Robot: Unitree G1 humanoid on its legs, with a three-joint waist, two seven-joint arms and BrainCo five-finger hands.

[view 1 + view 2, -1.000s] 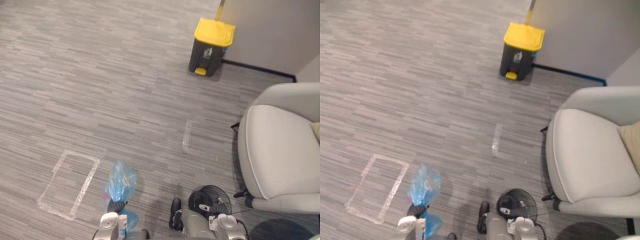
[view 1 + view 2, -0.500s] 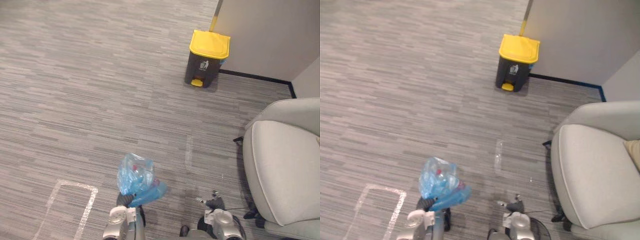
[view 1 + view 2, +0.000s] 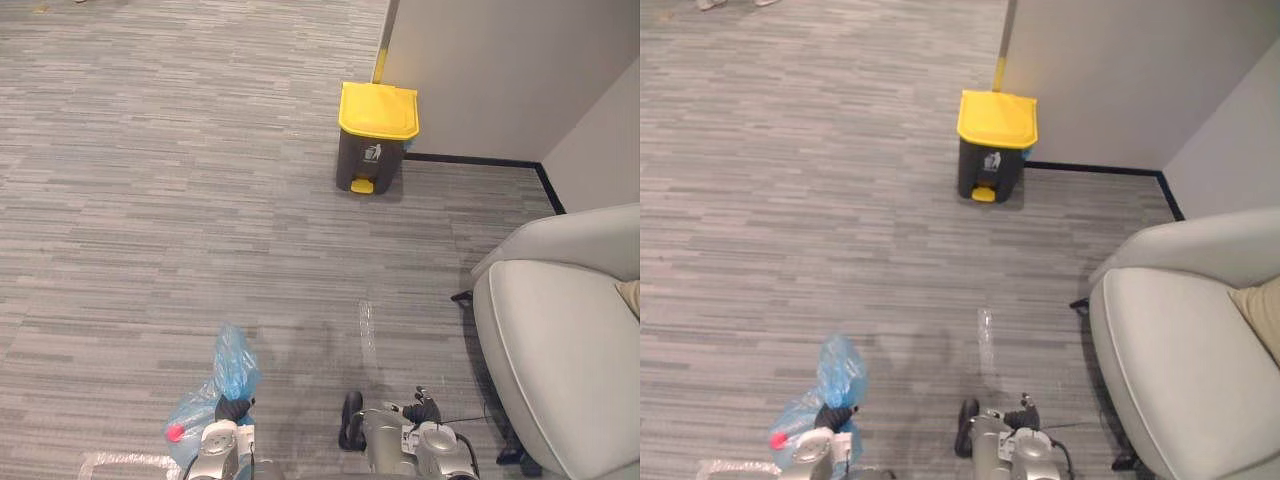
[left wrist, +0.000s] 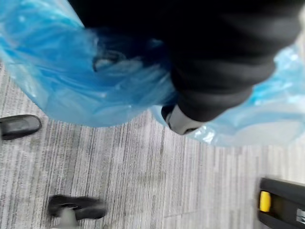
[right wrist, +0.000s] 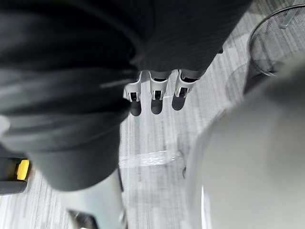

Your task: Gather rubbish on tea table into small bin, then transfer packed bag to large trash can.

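My left hand [image 3: 232,411] is shut on the neck of a blue plastic bag [image 3: 207,400] stuffed with rubbish, a red piece showing through it low down. The bag hangs by the hand above the carpet at the lower left, and its blue film [image 4: 71,81] wraps round the hand's dark cover, with the thumb [image 4: 183,120] curled against it. The large trash can [image 3: 374,140], dark grey with a yellow lid and pedal, stands shut against the wall ahead. My right hand [image 3: 426,409] hangs low at the lower middle, its fingers [image 5: 156,98] straight and holding nothing.
A pale armchair [image 3: 565,350] takes up the right side. A grey wall [image 3: 480,70] runs behind the trash can. Strips of clear tape [image 3: 366,326] lie on the carpet. A black mesh bin [image 5: 274,40] stands beside my right arm.
The whole picture has shifted with the camera, and the trash can now sits lower and nearer the middle. The bag has swung down and to the left of my left hand.
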